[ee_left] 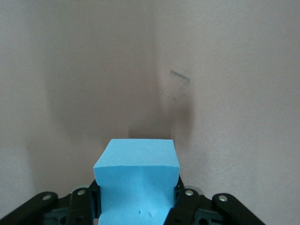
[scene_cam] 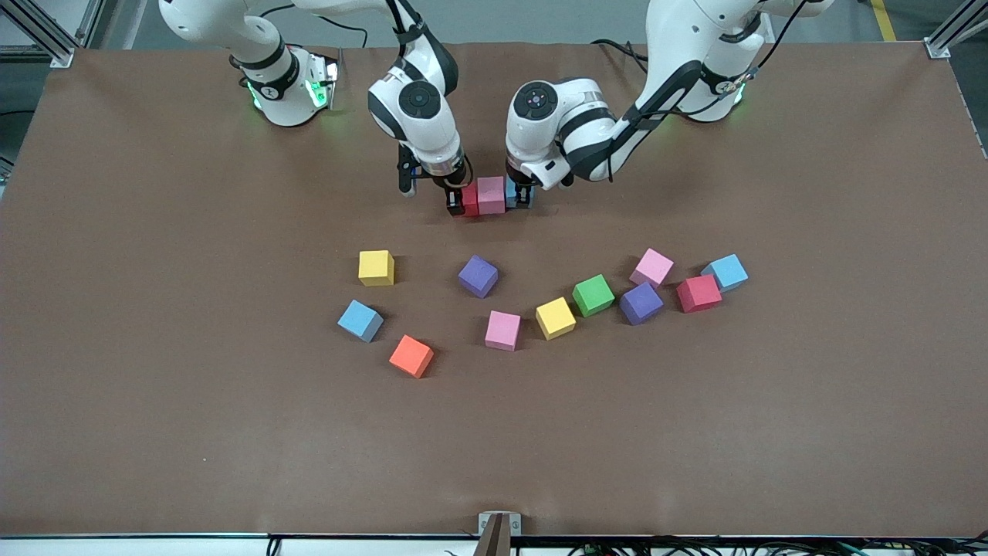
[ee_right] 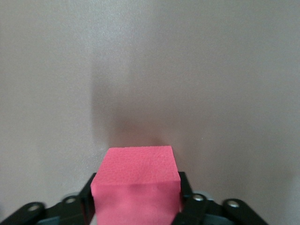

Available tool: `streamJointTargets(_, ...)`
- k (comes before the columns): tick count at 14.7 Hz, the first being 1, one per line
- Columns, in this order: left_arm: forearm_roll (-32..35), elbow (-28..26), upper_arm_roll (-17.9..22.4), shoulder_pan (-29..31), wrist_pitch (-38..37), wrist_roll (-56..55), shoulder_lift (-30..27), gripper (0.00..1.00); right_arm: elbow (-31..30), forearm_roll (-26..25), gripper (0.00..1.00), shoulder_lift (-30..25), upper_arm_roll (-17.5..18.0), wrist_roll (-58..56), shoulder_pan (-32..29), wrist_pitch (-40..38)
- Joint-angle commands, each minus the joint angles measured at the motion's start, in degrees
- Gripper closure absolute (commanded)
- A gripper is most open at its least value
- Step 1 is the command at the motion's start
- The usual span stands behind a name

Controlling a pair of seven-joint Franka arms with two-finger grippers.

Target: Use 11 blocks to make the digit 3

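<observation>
On the brown worktop (scene_cam: pixel 154 432), the orange block (scene_cam: pixel 411 356) lies nearest to the front camera. A little farther are a blue block (scene_cam: pixel 360 320) toward the right arm's end, a pink block (scene_cam: pixel 503 330) and a yellow block (scene_cam: pixel 556 318). Next come a green cube (scene_cam: pixel 593 295), a purple block (scene_cam: pixel 641 303) and a red block (scene_cam: pixel 698 293) in a loose row toward the left arm's end. Farther again are a second yellow block (scene_cam: pixel 376 267), a second purple block (scene_cam: pixel 478 276), a second pink block (scene_cam: pixel 652 267) and another blue block (scene_cam: pixel 725 272), which touches the red one. All these lie loose, most of them apart from each other.

Farthest from the camera, a short bar of three cubes stands in line and touching: a red cube (scene_cam: pixel 469 199), a pink cube (scene_cam: pixel 491 194) in the middle and a blue cube (scene_cam: pixel 515 196). The right gripper (scene_cam: pixel 458 199) is down at the red cube, its fingers (ee_right: pixel 86 199) on both sides of it; I cannot tell if they press it. The left gripper (scene_cam: pixel 522 194) is closed on the blue cube, its fingers (ee_left: pixel 180 201) against the cube's sides.
</observation>
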Motion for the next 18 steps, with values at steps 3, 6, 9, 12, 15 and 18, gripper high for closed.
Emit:
streamJointTargets(3, 1.55, 1.22, 0.00, -1.06, 0.46, -10.07, 1.27, 0.56, 1.10, 1.14, 0.00, 1.43, -0.39, -0.01, 0.56, 0.03)
streamJointTargets(6, 1.63, 1.22, 0.09, -0.97, 0.46, -9.98, 1.18, 0.55, 1.10, 1.05, 0.00, 0.38, -0.47, -0.10, 0.56, -2.07)
streamJointTargets(9, 1.55, 1.22, 0.09, -0.79, 0.46, -9.98, 1.09, 0.54, 1.10, 1.05, 0.00, -2.34, -0.47, -0.27, 0.56, -5.59)
streamJointTargets(12, 1.63, 1.66, 0.44, -0.88, 0.46, -10.06, 1.09, 0.54, 1.19, 1.05, 0.00, -5.77, -0.47, -0.27, 0.47, -9.10)
streamJointTargets(15, 1.63, 1.66, 0.53, -0.97, 0.46, -10.06, 1.18, 0.54, 2.06, 1.05, 0.00, -9.38, -1.17, -2.37, -0.05, -14.37)
streamJointTargets(18, 1.98, 1.92, 1.23, -1.06, 0.46, -9.98, 1.18, 0.54, 9.42, 0.70, 0.00, -8.95, -1.62, -8.95, -4.17, -22.45)
